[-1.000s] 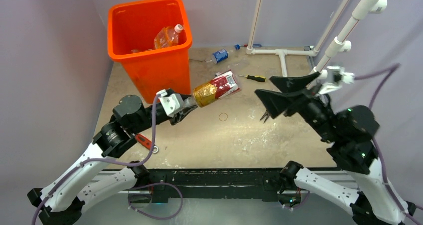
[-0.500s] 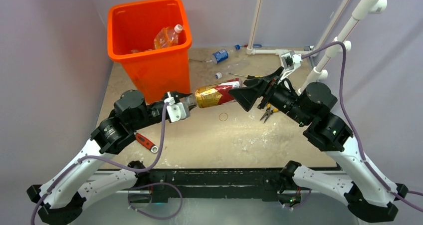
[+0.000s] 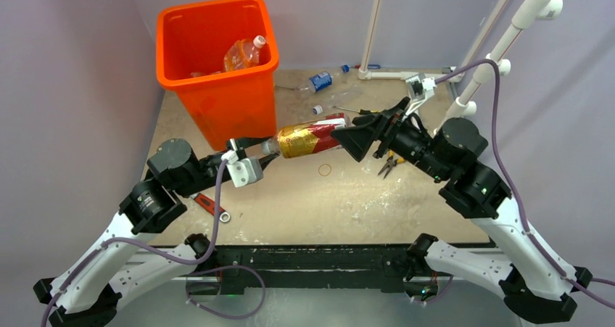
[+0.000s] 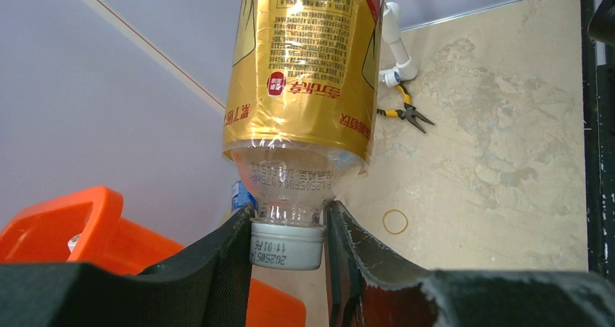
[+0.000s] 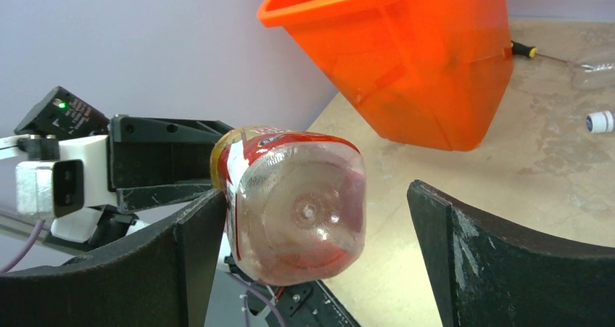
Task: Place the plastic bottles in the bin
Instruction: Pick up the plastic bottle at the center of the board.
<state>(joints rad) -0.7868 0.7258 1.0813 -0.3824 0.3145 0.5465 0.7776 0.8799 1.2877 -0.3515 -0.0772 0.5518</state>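
A: Two grippers on one bottle, seen from above?

B: Nearly. The left gripper (image 3: 267, 149) held the gold-and-red-labelled bottle (image 3: 304, 139) by its neck end. The bottle lay sideways in the air over the table (image 3: 304, 204), just beside the orange bin (image 3: 232, 109). The right gripper (image 3: 353, 140) sat at the bottle's base end.

A: And the other bottles?

B: An orange-tinted bottle (image 3: 243, 53) lay inside the bin, near its front right rim. A blue-labelled bottle (image 3: 319, 80) lay on the table behind. Pliers (image 3: 389, 165) and a rubber band (image 3: 324, 170) lay near the held bottle, and a red-handled wrench (image 3: 210, 206) lay by the left arm.

A: What did the left wrist camera show?

B: Both fingers (image 4: 225, 262) were pressed against the white cap (image 4: 286, 246), clamped on it from either side. The bottle stood out from them with its label creased.

A: And the right wrist camera?

B: That pincer was spread wide, with the bottle's clear base between the jaws. One finger (image 5: 192, 269) was just beside the bottle, though I couldn't tell if it touched. The other was well apart from it, so the pincer gripped nothing. A screwdriver (image 5: 522, 49) lay on the table just past the bin.
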